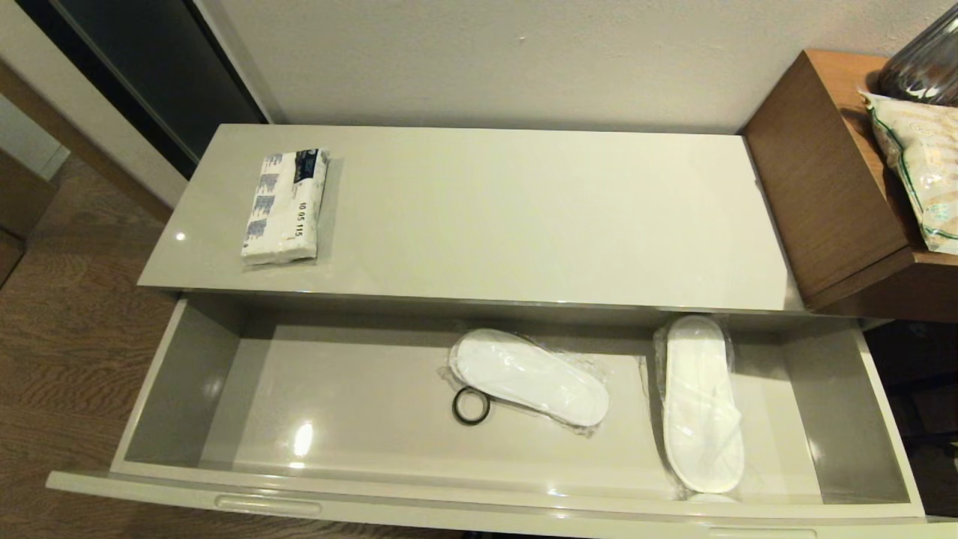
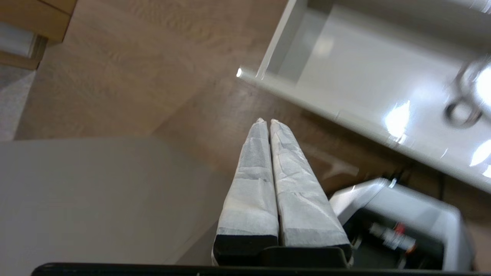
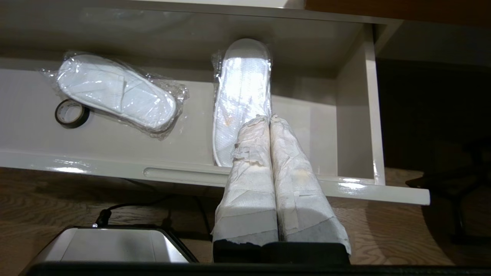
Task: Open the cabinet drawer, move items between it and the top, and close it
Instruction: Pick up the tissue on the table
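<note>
The cabinet drawer is standing pulled fully out below the top, so the opening step looks done. Taking the drawer as landmark: the tissue pack is lying flat on the top, above and behind the drawer's left end, well apart from everything else and not yet moved inside. That placement suggests it is the item waiting to be carried down into the bare left half of the drawer.

Inside the drawer, a wrapped white slipper is lying slanted near the middle with a dark tape ring just beside its near edge, possibly touching the wrapper. A second wrapped slipper is lying lengthwise toward the drawer's right end.

Neither arm is showing in the head view. The left gripper is hanging over the wooden floor outside the drawer's left front corner, its padded fingers pressed together on nothing. The right gripper is sitting in front of the drawer's right handle, its fingers likewise pressed together and empty, apparently parked.

My reading is that the left arm, being nearer the pack, would need to spread its fingers before reaching up for it.
</note>
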Motion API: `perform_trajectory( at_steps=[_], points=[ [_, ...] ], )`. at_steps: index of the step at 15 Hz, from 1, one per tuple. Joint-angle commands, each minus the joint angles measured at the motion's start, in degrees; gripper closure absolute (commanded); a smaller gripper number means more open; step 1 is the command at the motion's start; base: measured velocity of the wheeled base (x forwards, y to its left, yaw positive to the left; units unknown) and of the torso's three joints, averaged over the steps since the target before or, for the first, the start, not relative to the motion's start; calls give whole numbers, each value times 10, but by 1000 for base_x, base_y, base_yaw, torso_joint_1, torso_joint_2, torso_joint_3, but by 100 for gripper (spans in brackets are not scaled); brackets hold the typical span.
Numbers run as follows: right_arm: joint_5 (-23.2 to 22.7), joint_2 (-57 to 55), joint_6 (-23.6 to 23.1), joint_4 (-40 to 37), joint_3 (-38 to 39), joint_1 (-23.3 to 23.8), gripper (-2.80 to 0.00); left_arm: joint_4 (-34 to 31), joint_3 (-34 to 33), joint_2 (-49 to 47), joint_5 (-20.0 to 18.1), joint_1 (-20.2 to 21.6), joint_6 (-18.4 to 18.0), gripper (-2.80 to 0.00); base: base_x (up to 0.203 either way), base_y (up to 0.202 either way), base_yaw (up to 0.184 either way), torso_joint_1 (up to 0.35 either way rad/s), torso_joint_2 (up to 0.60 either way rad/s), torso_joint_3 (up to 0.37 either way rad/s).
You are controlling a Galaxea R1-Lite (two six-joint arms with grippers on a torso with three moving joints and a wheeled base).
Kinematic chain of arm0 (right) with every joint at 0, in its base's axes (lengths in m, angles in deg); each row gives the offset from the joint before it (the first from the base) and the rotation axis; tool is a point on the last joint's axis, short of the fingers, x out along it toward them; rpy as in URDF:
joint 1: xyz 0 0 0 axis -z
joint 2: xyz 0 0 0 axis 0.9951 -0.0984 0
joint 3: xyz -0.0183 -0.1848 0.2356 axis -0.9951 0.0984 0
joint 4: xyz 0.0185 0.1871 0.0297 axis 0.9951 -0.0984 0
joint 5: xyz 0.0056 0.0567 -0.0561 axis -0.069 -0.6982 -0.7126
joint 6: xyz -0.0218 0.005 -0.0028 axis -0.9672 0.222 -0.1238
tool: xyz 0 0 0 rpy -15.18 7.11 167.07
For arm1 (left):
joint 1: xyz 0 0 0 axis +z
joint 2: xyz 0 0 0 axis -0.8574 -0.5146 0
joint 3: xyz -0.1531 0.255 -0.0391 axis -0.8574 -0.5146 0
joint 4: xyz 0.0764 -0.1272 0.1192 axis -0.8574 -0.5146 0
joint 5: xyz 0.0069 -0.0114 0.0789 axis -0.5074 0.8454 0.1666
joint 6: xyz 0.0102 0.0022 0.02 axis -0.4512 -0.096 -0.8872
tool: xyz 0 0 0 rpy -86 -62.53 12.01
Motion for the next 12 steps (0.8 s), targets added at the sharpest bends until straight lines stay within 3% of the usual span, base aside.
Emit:
perform_trajectory(
  at_steps=[1,8,12],
  points=[
    [0,1,0,0,0,0,0,32,-9,-30,-2,16,4,0,0,0,0,0,0,0],
    [0,1,0,0,0,0,0,212,-20,-247,-4,20,18,0,0,0,0,0,0,0],
    [0,1,0,0,0,0,0,314,-19,-395,-6,-4,25,0,0,0,0,0,0,0]
  ],
)
